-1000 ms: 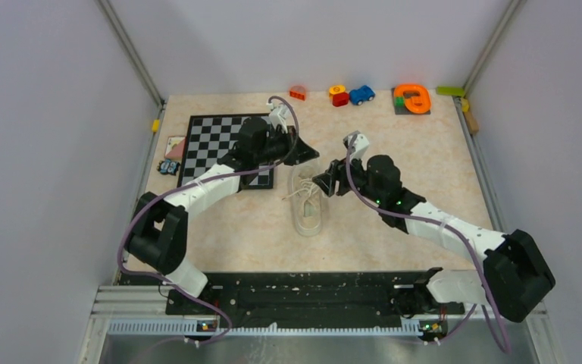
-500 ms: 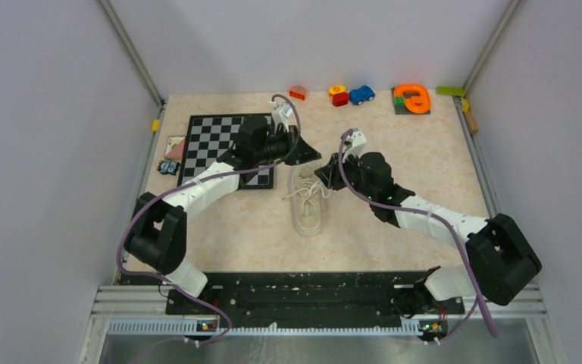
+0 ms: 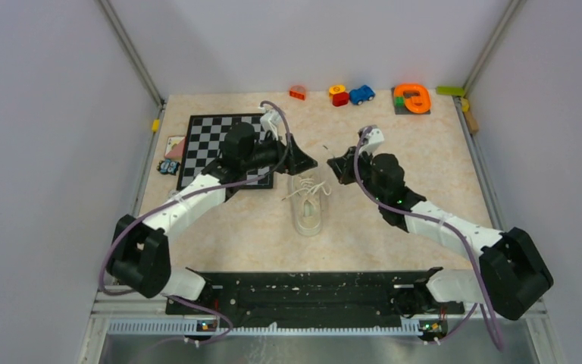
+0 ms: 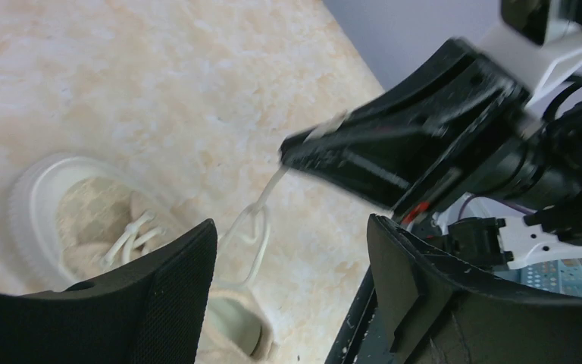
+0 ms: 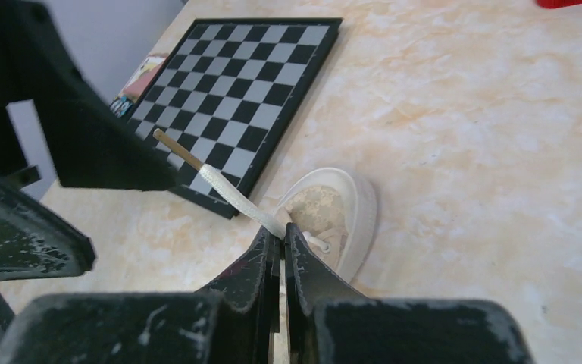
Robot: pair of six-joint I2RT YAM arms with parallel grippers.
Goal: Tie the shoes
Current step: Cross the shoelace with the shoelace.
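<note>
- Your sneaker (image 3: 308, 208) stands on its sole on the desk (image 3: 409, 189), between the two arms and just beside the near right corner of the chessboard (image 3: 216, 140).
- The shoe is cream woven canvas with a smooth, pale rubber rim curving round the toe. Its loose laces lie in a tangle across the top.
- Your right claw (image 5: 282, 239) is clenched on a white lace (image 5: 235, 199). The two black fingers are pressed flat together, with the flat woven cord pinched between them.
- Past the pinch, the free end of the cord sticks out straight and stiff. It ends in a thin tan tip close to one black finger of your left claw (image 4: 288, 231); you cannot tell from these views whether the two touch.
- In the left wrist view, the lace drops from the right claw's tip in a slack loop to the shoe.
- Your left claw is released. Its broad, finely textured black pads (image 4: 174, 296) stand wide apart with nothing gripped between them, and it hovers above the shoe's far end.
- The desk is a smooth beige surface with a marbled pattern. The chessboard is flat, with black and white squares.
- Small bright plastic toys line the far edge, among them a blue car (image 3: 361, 94) and an orange curved piece (image 3: 412, 98).
</note>
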